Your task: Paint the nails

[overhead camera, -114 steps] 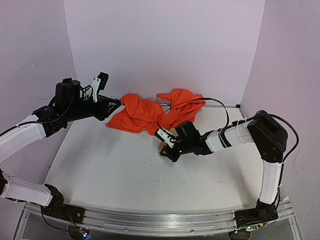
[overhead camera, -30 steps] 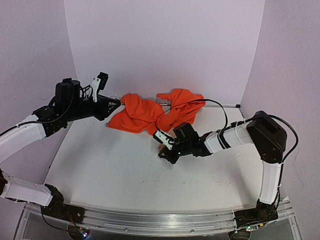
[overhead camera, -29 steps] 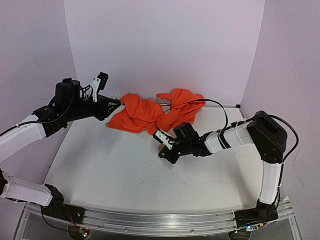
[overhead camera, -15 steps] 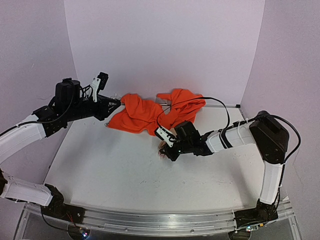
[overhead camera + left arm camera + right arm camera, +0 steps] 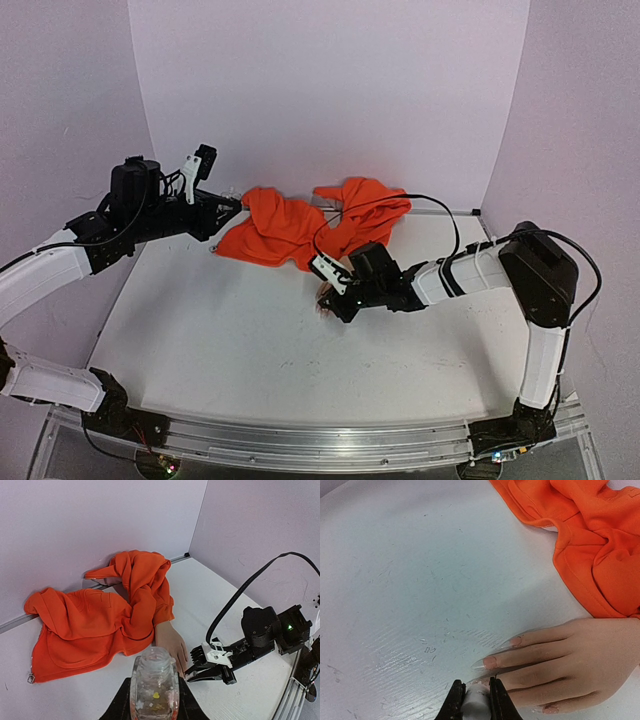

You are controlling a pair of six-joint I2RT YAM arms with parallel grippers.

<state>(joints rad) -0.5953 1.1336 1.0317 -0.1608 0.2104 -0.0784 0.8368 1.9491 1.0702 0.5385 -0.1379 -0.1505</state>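
The flesh-coloured mannequin hand (image 5: 570,655) lies palm down on the table, its orange sleeve (image 5: 290,225) bunched behind it. Its long pale glossy nails (image 5: 490,662) point toward the front. My right gripper (image 5: 476,695) is shut on a small white brush handle (image 5: 476,707), which sits at a fingertip just below the two clearly visible nails. The brush tip is hidden. In the top view the right gripper (image 5: 330,303) covers most of the hand. My left gripper (image 5: 154,692) is shut on an open clear glass polish bottle (image 5: 154,680), held up at the back left, apart from the hand (image 5: 171,641).
The orange fabric (image 5: 115,615) spreads along the back wall. The white table (image 5: 230,340) has light scuffs near the fingertips. A black cable (image 5: 400,205) loops from the right arm over the fabric. Purple walls close in the back and both sides.
My right gripper has shifted slightly back and right, closer onto the hand's fingertips, still holding the white handle. The left arm and bottle have not moved.
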